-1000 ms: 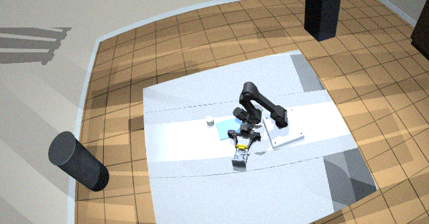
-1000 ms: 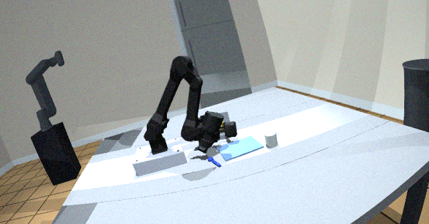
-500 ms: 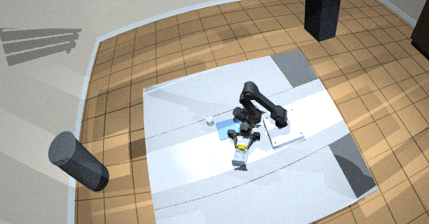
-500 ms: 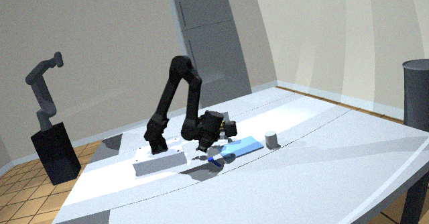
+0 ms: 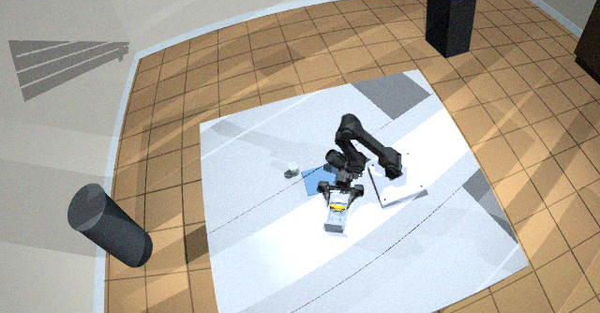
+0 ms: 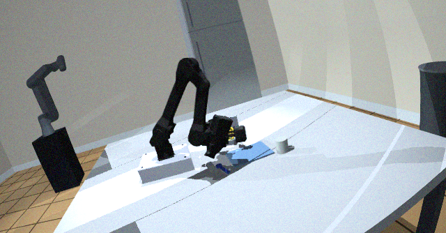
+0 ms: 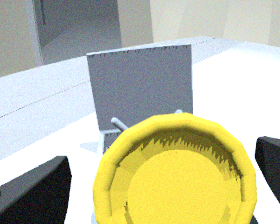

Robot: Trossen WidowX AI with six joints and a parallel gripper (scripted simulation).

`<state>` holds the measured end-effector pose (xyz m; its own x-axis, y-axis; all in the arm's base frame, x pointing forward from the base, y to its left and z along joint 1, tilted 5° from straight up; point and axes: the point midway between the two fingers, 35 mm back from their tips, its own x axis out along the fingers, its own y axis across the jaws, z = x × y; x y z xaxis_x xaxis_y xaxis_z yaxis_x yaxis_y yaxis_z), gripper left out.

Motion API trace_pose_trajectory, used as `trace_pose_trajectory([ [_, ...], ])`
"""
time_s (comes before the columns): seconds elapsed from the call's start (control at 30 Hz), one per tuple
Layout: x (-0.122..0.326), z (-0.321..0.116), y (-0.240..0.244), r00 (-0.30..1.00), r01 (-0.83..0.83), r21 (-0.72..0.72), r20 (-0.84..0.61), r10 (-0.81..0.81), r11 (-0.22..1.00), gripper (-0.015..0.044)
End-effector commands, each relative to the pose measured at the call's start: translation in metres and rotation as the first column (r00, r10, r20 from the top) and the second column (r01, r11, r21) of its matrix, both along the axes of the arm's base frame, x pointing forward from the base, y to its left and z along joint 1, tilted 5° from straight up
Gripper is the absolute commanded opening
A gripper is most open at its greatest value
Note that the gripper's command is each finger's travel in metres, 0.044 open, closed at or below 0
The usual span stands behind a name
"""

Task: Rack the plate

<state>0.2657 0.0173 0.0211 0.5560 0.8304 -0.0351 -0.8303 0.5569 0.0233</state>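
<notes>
Opened wide, my black parallel-jaw gripper (image 5: 340, 192) grips nothing: the two dark fingers stand out at either side of the wrist view, each clear of the round yellow plate (image 7: 175, 189), with bare space between pad and rim. That plate stands on edge directly ahead of my fingers, its dished face turned toward my wrist camera and its rim tilted slightly back. Thin pale grey rails (image 7: 120, 124) of the dish rack show just behind its upper left edge and again at its lower edge on both sides, so it sits between them, though I cannot tell which slot.

From above, my gripper reaches out over the near end of the light grey dish rack (image 5: 336, 219), and only a thin yellow sliver of the plate (image 5: 337, 206) shows between the spread fingers. My black arm (image 5: 370, 146) folds back from there to its base on a white rectangular mounting board (image 5: 398, 188).

Beside my wrist lies a flat light blue rectangular mat (image 5: 315, 181) on the pale white table (image 5: 262, 257), and beyond the mat stands a small grey cylindrical cup (image 5: 292, 169), well apart from the rack. In the side view a small dark blue object (image 6: 221, 167) lies on the table below my gripper; I cannot make out what it is.
</notes>
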Motion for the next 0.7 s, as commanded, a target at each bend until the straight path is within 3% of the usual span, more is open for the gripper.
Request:
trace_pose_trajectory([
  [0.0, 0.000, 0.000, 0.000, 1.000, 0.000, 0.000, 0.000, 0.000, 1.000, 0.0400],
  [0.17, 0.003, 0.010, -0.003, 1.000, 0.006, 0.000, -0.002, -0.006, 1.000, 0.0400],
  [0.37, 0.008, 0.052, -0.010, 1.000, 0.016, 0.002, 0.006, -0.016, 1.000, 0.0400],
  [0.63, 0.012, 0.034, -0.014, 1.000, -0.008, -0.014, 0.007, 0.008, 1.000, 0.0400],
  [0.67, 0.015, 0.036, -0.016, 0.998, -0.010, -0.049, 0.061, 0.013, 0.999, 0.0400],
])
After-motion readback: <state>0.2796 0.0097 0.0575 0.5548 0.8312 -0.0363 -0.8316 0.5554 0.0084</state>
